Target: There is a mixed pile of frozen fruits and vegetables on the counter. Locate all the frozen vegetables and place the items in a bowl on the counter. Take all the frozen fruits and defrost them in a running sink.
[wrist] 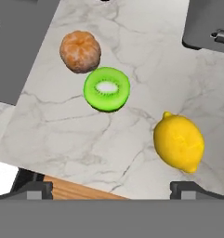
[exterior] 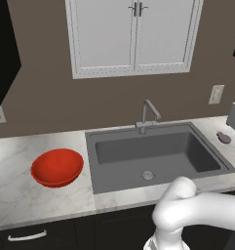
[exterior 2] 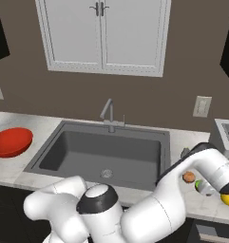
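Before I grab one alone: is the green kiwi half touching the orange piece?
Cannot tell. In the hand view the green kiwi half and orange piece meet edge to edge, with no clear gap or contact.

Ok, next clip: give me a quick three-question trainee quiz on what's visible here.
1. True or false: the red bowl already holds food.
2. In the hand view, which piece lies between the orange piece and the yellow piece: A) a purple one, B) the green cut piece, C) a red one?
3. Fill in: the bowl and the pieces sit on opposite sides of the ____.

Key: 1 false, it is empty. 2 B. 3 sink.
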You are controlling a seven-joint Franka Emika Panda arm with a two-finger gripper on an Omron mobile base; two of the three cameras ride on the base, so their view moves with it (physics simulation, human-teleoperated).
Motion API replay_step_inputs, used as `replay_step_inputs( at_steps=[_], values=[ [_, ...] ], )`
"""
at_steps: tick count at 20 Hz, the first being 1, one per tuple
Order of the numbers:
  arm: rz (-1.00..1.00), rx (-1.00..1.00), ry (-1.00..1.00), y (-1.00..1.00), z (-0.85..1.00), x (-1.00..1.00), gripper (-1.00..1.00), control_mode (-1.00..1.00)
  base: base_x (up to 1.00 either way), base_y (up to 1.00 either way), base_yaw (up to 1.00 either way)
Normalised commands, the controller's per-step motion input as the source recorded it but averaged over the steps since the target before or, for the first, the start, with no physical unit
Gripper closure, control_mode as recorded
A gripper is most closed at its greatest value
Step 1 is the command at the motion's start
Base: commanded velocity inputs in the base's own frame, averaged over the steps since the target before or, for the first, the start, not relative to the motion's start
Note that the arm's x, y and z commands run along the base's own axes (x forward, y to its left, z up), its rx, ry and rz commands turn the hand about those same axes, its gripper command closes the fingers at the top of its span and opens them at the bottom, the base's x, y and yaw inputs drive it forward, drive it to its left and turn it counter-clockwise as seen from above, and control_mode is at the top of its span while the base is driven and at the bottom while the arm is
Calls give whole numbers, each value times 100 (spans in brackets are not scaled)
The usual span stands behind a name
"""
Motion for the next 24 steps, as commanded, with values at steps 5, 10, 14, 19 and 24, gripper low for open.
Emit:
replay_step_inputs(
  at_steps=[5,10,14,19,24],
  values=[
    [0,0,9,-16,-37,0,-100,-100,0,0,0],
    [0,0,8,-16,-31,2,-100,-100,0,0,0],
    [0,0,4,-20,-22,1,-100,-100,0,0,0],
    [0,0,1,-24,-12,4,-100,-100,0,0,0],
    [0,0,0,-24,-3,9,-100,-100,0,0,0]
  ],
)
